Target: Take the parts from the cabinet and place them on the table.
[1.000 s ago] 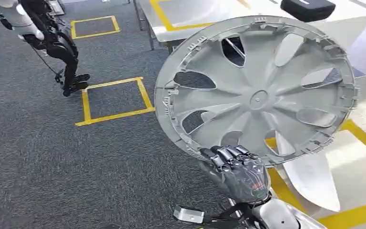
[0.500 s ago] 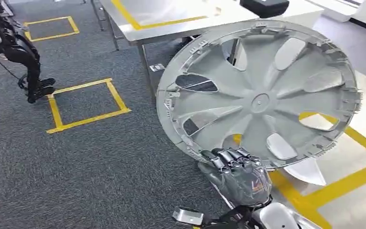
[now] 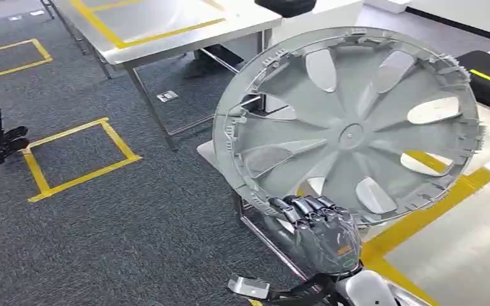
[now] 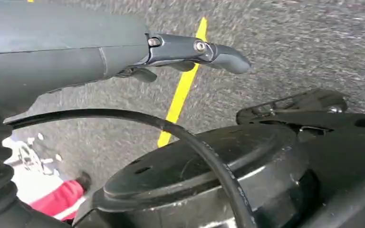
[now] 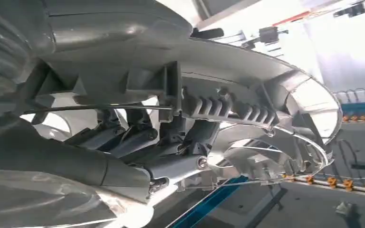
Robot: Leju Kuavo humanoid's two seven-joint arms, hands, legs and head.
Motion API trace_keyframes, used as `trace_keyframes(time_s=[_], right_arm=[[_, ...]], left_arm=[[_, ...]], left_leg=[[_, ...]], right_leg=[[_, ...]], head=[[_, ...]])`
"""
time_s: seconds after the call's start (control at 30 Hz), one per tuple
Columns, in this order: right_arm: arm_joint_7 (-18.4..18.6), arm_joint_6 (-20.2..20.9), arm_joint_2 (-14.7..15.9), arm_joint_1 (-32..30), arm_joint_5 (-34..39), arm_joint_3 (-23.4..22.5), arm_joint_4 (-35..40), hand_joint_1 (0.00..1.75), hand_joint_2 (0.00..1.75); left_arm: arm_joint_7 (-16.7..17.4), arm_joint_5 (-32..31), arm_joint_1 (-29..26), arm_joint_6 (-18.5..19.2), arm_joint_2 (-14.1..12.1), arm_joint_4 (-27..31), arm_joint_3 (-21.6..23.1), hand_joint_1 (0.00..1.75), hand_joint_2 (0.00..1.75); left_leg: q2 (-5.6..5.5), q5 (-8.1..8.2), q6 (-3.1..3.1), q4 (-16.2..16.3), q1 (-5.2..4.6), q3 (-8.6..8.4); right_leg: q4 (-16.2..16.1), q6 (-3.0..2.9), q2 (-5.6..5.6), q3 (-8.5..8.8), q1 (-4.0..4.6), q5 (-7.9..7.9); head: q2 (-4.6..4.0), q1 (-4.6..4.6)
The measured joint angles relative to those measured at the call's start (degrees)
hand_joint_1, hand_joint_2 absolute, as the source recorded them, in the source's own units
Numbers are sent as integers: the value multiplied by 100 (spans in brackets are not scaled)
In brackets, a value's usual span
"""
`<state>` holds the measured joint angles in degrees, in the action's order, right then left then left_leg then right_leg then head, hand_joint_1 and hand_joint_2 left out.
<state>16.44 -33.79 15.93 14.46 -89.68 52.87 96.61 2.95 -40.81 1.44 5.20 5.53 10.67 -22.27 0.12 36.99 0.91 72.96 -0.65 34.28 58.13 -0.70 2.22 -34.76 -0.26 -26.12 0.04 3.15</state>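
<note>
My right hand [image 3: 322,239] grips the grey wheel cover [image 3: 348,124] by its rim at the cover's 7 o'clock, fingers [image 3: 300,207] curled over the edge, holding it upright above the near corner of the steel surface [image 3: 459,255] with yellow tape. My left hand [image 4: 66,52] hangs over the carpet [image 3: 134,217] holding nothing, fingers extended.

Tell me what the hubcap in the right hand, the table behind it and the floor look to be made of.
Hubcap: probably moulded plastic with a matt silver-grey finish; thin ribs and clips line its rim where the right hand grips it.
Table: looks like metal, a brushed, softly reflective top on slim metal legs, marked with yellow tape.
Floor: dark grey carpet, with a speckled short-pile texture.
</note>
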Motion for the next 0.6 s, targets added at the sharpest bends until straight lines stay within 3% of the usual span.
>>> trace_keyframes(time_s=[0.07, 0.1, 0.13, 0.17, 0.23, 0.27, 0.3, 0.33, 0.37, 0.43, 0.47, 0.5, 0.57, 0.6], right_arm=[[2, 0, 0, 3, 0, 15, 0, 175, 175], [2, 0, 0, 5, 0, 17, 2, 175, 175], [2, 2, 0, 25, -2, 22, 4, 175, 175], [2, 4, 0, 31, -2, 26, 15, 175, 175], [17, 7, 4, 11, 0, 35, 31, 175, 175], [20, 7, 13, 16, 2, 55, 33, 175, 175], [26, 7, 24, 4, 4, 61, 35, 175, 175], [35, 9, 24, 28, 4, 68, 42, 175, 175], [35, 11, 24, 42, 2, 68, 42, 175, 175], [39, 20, 24, 40, -4, 92, 42, 175, 175], [50, 26, 26, 36, -4, 114, 42, 175, 175], [55, 31, 28, 29, -2, 118, 42, 175, 175], [83, 37, 28, 29, 0, 122, 42, 175, 175], [87, 37, 28, 36, 0, 122, 44, 175, 175]], left_arm=[[9, -7, -12, -17, 0, 0, 4, 0, 175], [11, -7, -29, -20, 4, -4, 7, 0, 175], [11, -7, -29, -20, 33, -28, 9, 0, 175], [11, -4, -25, -20, 37, -28, 9, 0, 175], [11, -9, -18, -20, 33, -28, 13, 0, 175], [5, -11, -18, -20, 48, -28, 20, 0, 175], [-7, -13, -17, -20, 46, -28, 31, 0, 175], [-26, -18, -28, -20, 44, -28, 44, 0, 175], [-44, -17, -49, -20, 37, -28, 46, 0, 175], [-79, -15, -66, -17, 31, -28, 48, 0, 175], [-81, -18, -67, -17, 24, -28, 48, 0, 175], [-83, -20, -67, -15, 22, -28, 50, 0, 175], [-94, -20, -71, -15, 22, -28, 50, 0, 175], [-96, -22, -79, -15, 24, -28, 52, 0, 175]], left_leg=[[-97, -572, 6, -920, 37, -407], [-333, -679, 26, -1267, 78, -553], [-485, -655, 16, -1360, 77, -551], [-453, -547, -33, -1496, 86, -588], [-383, -565, -112, -1463, 54, -549], [-316, -608, -178, -1519, 82, -555], [-225, -636, -224, -1540, 92, -570], [-183, -646, -255, -1542, 89, -562], [-104, -647, -270, -1541, 77, -554], [50, -644, -279, -1537, 54, -551], [129, -641, -280, -1537, 46, -555], [193, -635, -287, -1537, 39, -560], [301, -607, -283, -1537, 27, -584], [354, -582, -265, -1537, 17, -608]], right_leg=[[33, 20, 154, 6, -13, 9], [43, 47, 211, -29, -15, 12], [96, 93, 290, -73, 12, 40], [105, 134, 346, -156, 0, 76], [60, 223, 440, -209, -28, 147], [58, 258, 508, -224, -16, 168], [139, 265, 259, -311, -8, 72], [396, 281, 38, -432, 5, -95], [812, 303, -93, -617, 5, -287], [1693, 322, -187, -1021, -1, -599], [1827, 323, -200, -1084, -2, -583], [1683, 310, -210, -1003, -1, -456], [802, 262, -302, -518, 8, -32], [244, 226, -483, -218, 31, 90]], head=[[0, 0], [0, -2], [0, 4], [0, 4], [0, 0], [0, -2], [0, -2], [0, -70], [0, -72], [0, -70], [0, -66], [0, -68], [0, -68], [0, -68]])
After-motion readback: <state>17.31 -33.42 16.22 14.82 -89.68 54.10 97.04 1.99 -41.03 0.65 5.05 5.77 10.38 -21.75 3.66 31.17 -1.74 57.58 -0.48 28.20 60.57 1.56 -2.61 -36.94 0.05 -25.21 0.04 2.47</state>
